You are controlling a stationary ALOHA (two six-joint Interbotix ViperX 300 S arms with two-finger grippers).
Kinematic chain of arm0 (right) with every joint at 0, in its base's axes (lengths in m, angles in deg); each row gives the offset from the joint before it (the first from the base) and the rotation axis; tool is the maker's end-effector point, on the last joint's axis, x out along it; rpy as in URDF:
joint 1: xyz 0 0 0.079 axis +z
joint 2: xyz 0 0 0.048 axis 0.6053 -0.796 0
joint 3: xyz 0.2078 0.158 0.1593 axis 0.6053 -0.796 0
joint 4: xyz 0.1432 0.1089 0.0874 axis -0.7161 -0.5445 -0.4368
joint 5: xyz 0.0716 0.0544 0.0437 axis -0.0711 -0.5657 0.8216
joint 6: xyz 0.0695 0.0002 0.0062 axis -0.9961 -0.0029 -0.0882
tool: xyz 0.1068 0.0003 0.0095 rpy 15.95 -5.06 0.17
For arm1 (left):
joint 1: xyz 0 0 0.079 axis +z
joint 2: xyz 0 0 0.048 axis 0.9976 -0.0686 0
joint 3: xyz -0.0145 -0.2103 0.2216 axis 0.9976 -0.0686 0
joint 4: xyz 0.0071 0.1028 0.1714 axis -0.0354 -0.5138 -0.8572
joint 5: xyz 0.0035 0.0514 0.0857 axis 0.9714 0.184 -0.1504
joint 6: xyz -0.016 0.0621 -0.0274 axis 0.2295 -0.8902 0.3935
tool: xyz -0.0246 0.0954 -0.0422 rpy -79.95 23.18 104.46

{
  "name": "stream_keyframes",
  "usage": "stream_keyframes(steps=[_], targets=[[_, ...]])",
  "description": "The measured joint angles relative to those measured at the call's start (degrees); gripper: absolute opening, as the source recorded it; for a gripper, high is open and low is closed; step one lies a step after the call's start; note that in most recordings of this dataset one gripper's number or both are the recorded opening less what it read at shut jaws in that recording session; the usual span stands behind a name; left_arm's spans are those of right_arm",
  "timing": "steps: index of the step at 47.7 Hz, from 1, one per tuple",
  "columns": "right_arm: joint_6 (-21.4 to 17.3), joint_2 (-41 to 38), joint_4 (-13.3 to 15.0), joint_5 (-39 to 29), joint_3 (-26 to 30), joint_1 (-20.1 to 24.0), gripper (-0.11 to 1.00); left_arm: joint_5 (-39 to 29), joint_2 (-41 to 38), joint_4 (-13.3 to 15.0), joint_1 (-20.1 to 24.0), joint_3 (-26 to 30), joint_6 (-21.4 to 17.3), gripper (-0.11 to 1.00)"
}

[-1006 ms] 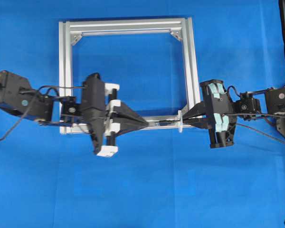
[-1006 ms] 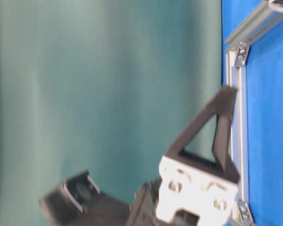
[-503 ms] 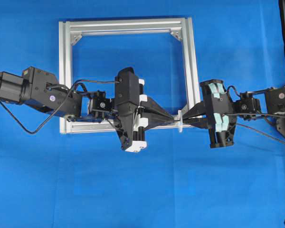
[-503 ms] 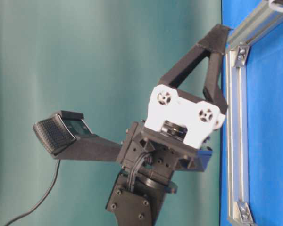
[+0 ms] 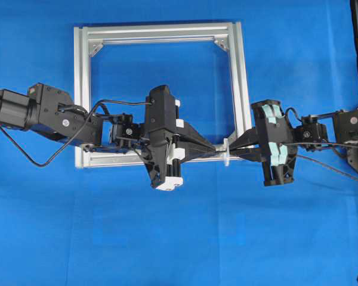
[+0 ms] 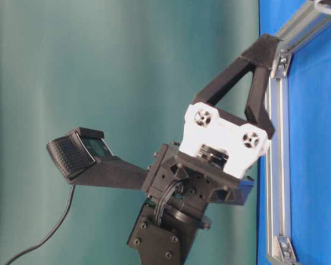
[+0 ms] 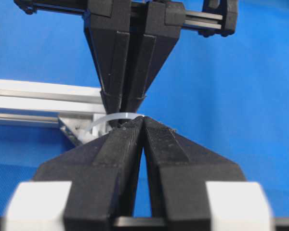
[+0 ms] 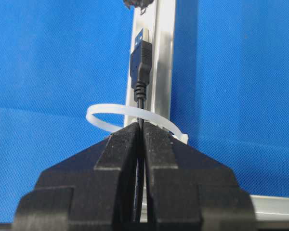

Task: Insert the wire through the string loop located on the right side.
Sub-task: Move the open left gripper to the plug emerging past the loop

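Item: wire [image 8: 140,99], with plug [image 8: 140,62]. Already through the loop [image 8: 94,115]; the plug lies just past it, along the bottom bar of the frame [image 5: 161,31], near the right corner

Item: right end effector [image 5: 231,149]. Clenched on the wire just behind the loop, its tips touching or all but touching the band

Item: left end effector [image 5: 216,147]. Tip to tip with the right one, on the plug's side of the loop. You see only a thin slit between its jaws and nothing in them; whether they are fully clenched cannot be told

Item: table [image 5: 167,238]. Blue, bare around the frame

Risks for you to weigh:
- If the right arm backs off while it grips, the plug likely slides back out of the loop
- If the right lets go before the left has the plug, the springy wire may retreat by itself
- The left tips sit very near the plug; pressing in with jaws this narrow could shove it back through or off the bar
- The band looks flimsy; a nudge from either tip may bend it or catch the plug's shoulder
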Motion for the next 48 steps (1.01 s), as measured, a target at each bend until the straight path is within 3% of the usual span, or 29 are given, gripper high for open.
stream_keyframes(steps=[13, 16, 32, 48], targets=[[0.0, 0.0, 0.0, -0.1, -0.1, 0.0, -0.03, 0.1, 0.0, -0.1, 0.0, 0.0, 0.1, 0.81], [0.0, 0.0, 0.0, -0.1, -0.1, 0.1, -0.03, 0.0, 0.0, -0.1, 0.0, 0.0, 0.1, 0.89], [0.0, 0.0, 0.0, 0.0, -0.1, 0.1, -0.03, -1.9, -0.3, -0.1, 0.0, 0.4, 0.1, 0.89], [0.0, 0.0, 0.0, -0.1, 0.0, 0.1, -0.03, -3.2, -6.9, -0.1, 0.0, 2.6, 0.2, 0.89]])
